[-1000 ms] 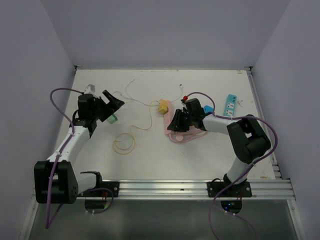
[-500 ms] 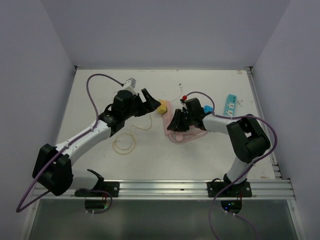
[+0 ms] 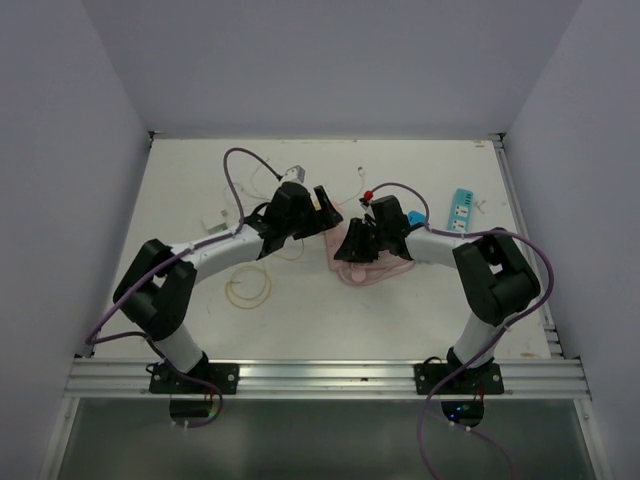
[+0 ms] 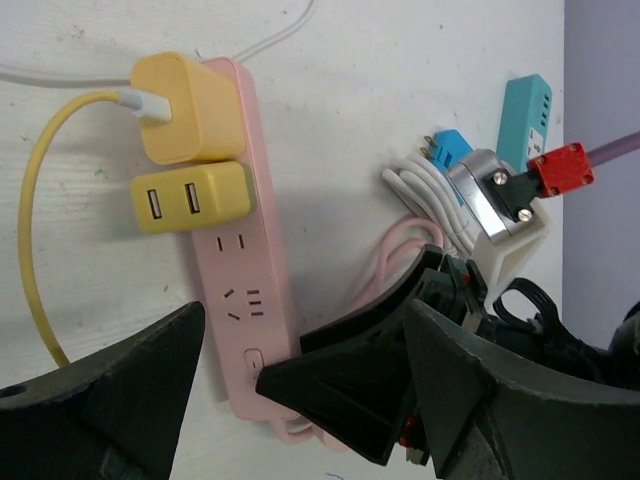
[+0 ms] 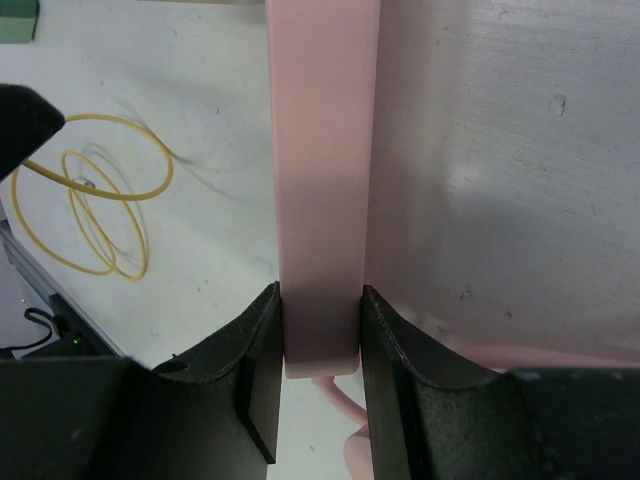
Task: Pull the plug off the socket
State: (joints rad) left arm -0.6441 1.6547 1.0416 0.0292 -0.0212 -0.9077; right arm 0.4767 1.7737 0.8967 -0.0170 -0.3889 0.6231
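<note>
Yellow plug (image 4: pixel 185 105), the one with the cable, sits at the far end of the pink power strip (image 4: pixel 240 290), whose near end the right gripper (image 5: pixel 320 320) clamps. The left gripper (image 3: pixel 325 212) hovers nearby, jaws wide apart. It should centre on the plug's body, close squarely and pull straight out.

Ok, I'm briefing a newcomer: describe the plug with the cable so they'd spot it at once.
Near the table's middle lies a pink power strip. Two yellow blocks sit at one end; the plug is the outermost. Unlike the neighbouring adapter with two USB slots, it trails a yellow cable.
</note>
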